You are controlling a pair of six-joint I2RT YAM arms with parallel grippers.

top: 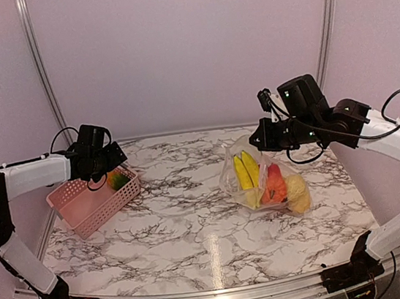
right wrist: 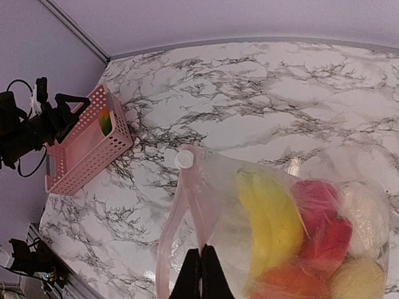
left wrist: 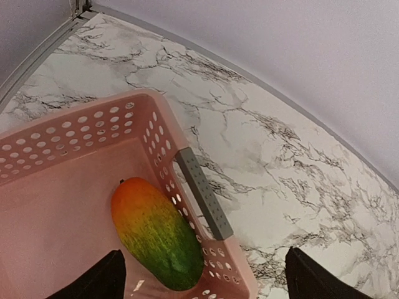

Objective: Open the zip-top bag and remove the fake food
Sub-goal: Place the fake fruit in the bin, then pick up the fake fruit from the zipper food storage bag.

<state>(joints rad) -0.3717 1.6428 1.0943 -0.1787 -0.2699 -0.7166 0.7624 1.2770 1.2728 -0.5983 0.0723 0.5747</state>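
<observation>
Lilac walls close round the marbled worktop (top: 195,224). From above, the pink basket (top: 93,204) sits by the worktop's left edge, toward the far corner. My left hand (top: 111,165) hangs over the basket's far end, above an orange-green mango (top: 119,179) lying inside. Toward the right edge stands the zip-top bag (top: 254,158), with my right hand (top: 261,138) at its top. The fake food inside it shows as yellow bananas (top: 245,171), a red piece (top: 275,180) and a pale yellow piece (top: 298,194).

From my left wrist, my 2 fingers (left wrist: 103,280) stand wide apart and hold nothing. The mango (left wrist: 156,233) lies on the basket floor against the slatted wall (left wrist: 62,143). A grey perforated strip (left wrist: 202,193) rests along the basket's rim.

From my right wrist, my right hand (right wrist: 201,271) is pressed together, pinching the bag's film just beside the pink zip strip (right wrist: 171,224) with its white slider (right wrist: 184,160). Bananas (right wrist: 274,218), the red piece (right wrist: 324,221) and an orange piece (right wrist: 283,280) press against the clear plastic. The basket (right wrist: 87,149) lies well apart at the far left.
</observation>
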